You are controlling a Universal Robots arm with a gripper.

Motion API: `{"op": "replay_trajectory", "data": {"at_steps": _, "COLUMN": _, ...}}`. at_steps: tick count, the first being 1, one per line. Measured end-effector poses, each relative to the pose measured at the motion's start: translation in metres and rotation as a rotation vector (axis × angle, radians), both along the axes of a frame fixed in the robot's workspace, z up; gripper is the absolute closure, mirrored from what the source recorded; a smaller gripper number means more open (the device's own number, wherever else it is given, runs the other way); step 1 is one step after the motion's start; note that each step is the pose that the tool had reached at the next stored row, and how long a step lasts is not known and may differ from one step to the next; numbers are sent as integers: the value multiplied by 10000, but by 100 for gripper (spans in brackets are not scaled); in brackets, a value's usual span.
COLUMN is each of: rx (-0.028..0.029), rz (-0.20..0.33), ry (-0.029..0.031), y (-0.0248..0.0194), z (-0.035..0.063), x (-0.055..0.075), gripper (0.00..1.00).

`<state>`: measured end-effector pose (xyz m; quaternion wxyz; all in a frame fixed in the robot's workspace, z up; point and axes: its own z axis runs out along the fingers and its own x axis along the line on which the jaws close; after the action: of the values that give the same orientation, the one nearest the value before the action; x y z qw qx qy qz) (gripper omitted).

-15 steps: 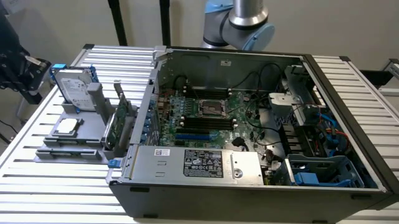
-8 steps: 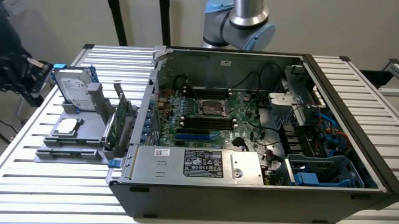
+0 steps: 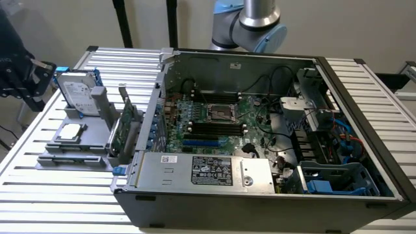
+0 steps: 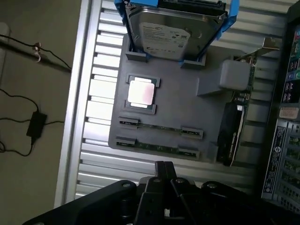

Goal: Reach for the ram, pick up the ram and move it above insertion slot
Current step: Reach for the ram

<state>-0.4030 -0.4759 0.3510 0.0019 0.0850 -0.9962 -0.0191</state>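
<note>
Clearly apart from the jaws: ram.

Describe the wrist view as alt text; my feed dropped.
The claw hangs high up and off to the side of a grey holder with two ram sticks lying flat in its slots, untouched. The holder also carries a processor, a hard drive and an expansion card.

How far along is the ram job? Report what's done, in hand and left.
Done: nothing that shows. The ram sits in the gray holder beside a second stick. In hand: the reach, with the gripper still well away from the ram and carrying none. Left: the pickup and the move above the motherboard slots.
</note>
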Motion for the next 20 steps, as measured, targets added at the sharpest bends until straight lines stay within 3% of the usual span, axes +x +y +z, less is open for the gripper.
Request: {"op": "replay_trajectory", "data": {"at_steps": 20, "rx": -1, "rz": 3636, "ry": -2, "y": 0, "z": 0, "x": 0, "gripper": 89}}
